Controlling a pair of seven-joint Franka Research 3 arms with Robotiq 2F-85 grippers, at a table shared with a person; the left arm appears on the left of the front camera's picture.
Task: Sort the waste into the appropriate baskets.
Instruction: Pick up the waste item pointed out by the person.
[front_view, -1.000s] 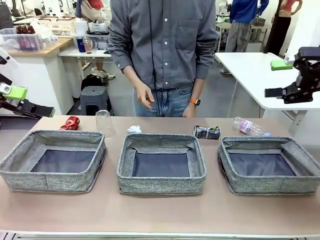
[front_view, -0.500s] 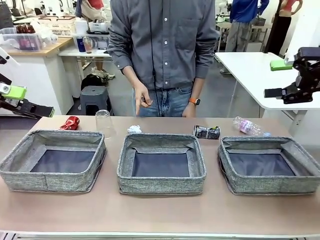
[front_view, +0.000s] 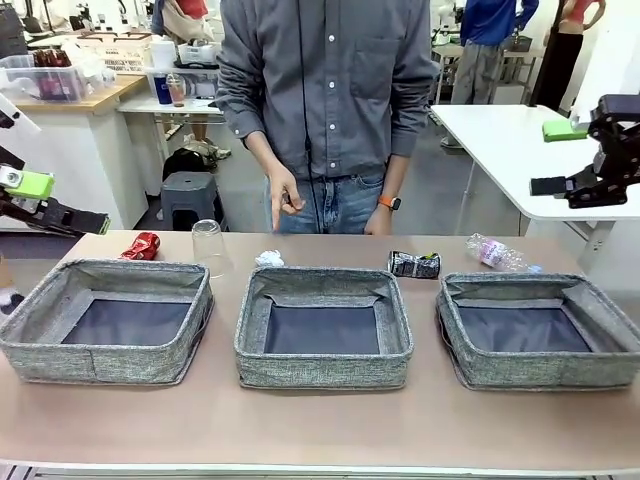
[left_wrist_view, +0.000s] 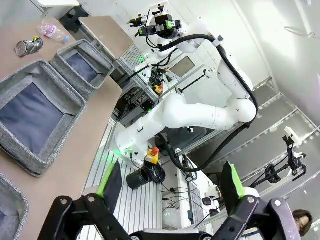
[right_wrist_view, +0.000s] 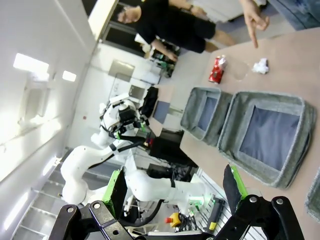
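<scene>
1. Front: I see left gripper open, off the table's left edge. The red can and cup sit right of it and lower. Right gripper is open and raised, with the bottle and dark can below-left of it. A person's hand points down above the tissue, behind the baskets.
2. Left wrist: fingers spread. Baskets lie up-left of them, dark can and bottle beyond.
3. Right wrist: fingers spread. Baskets lie up-right, with red can, cup and tissue past them.

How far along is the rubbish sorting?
Done: nothing; left basket, middle basket and right basket are empty. In hand: nothing; left gripper and right gripper hang open. To do: crushed red can, clear plastic cup, crumpled white tissue, crushed dark-silver can, clear plastic bottle, behind the baskets.
</scene>
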